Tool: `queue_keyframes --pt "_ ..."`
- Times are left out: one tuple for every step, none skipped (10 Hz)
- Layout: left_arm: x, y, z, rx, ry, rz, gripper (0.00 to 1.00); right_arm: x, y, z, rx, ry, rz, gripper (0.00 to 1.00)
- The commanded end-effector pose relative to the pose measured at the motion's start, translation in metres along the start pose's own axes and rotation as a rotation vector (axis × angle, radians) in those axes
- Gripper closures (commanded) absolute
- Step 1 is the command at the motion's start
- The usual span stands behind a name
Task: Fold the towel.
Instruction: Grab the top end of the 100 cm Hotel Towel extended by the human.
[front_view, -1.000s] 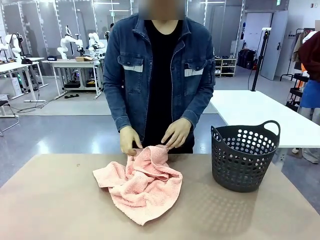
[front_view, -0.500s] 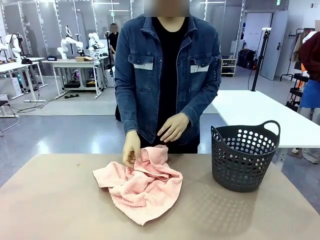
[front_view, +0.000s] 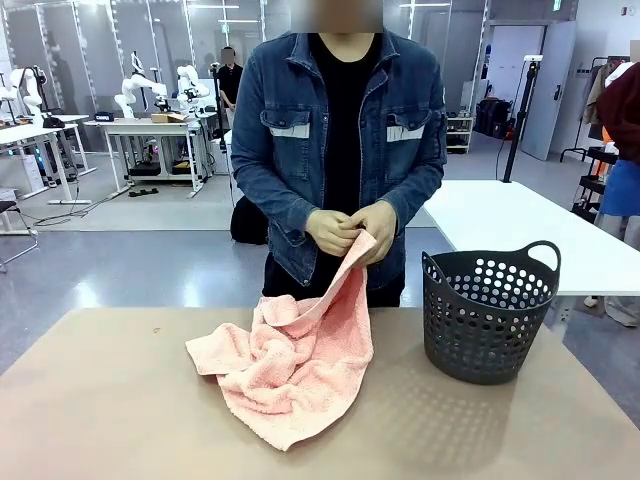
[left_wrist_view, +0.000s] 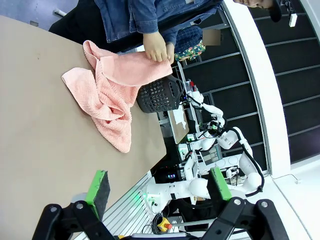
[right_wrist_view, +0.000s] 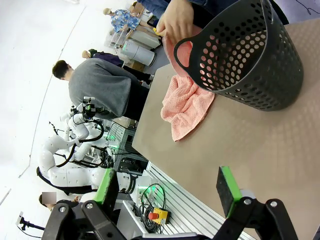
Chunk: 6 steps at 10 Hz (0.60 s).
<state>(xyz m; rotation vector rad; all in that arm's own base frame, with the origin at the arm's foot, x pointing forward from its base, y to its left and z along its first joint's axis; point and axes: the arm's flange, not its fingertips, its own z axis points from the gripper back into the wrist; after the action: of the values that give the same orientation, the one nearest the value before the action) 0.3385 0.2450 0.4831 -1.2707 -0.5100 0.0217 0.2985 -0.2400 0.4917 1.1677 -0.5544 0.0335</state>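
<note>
Pink towel (front_view: 300, 372) raised by person's hands (front_view: 378, 222), dark basket (front_view: 487, 335) just beside

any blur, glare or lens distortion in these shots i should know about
Front view: even overhead light, the salmon-pink terry towel is sharp, and the dark perforated plastic basket casts only a soft shadow on the tan table. Left wrist view: rolled sideways, wide-angle stretch at the edges. Right wrist view: also rolled, top-left corner blown out white, the basket looming large.
</note>
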Motion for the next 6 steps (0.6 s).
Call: queue_keyframes --pt "0.0003 -0.0004 0.0006 -0.007 -0.001 -0.004 0.00 0.0018 0.0012 0.0011 0.011 -0.010 0.005 0.00" --pt "0.0003 -0.0004 0.0006 -0.007 -0.001 -0.004 0.00 0.0018 0.0012 0.0011 0.011 -0.010 0.005 0.00" --pt "0.0003 -0.0004 0.0006 -0.007 -0.001 -0.004 0.00 0.0018 0.0012 0.0011 0.011 -0.010 0.005 0.00" --pt "0.0003 -0.0004 0.0006 -0.007 -0.001 -0.004 0.00 0.0018 0.0012 0.0011 0.011 -0.010 0.005 0.00" --pt "0.0003 -0.0004 0.0006 -0.007 -0.001 -0.004 0.00 0.0018 0.0012 0.0011 0.011 -0.010 0.005 0.00" --pt "0.0003 -0.0004 0.0006 -0.007 -0.001 -0.004 0.00 0.0018 0.0012 0.0011 0.011 -0.010 0.005 0.00"
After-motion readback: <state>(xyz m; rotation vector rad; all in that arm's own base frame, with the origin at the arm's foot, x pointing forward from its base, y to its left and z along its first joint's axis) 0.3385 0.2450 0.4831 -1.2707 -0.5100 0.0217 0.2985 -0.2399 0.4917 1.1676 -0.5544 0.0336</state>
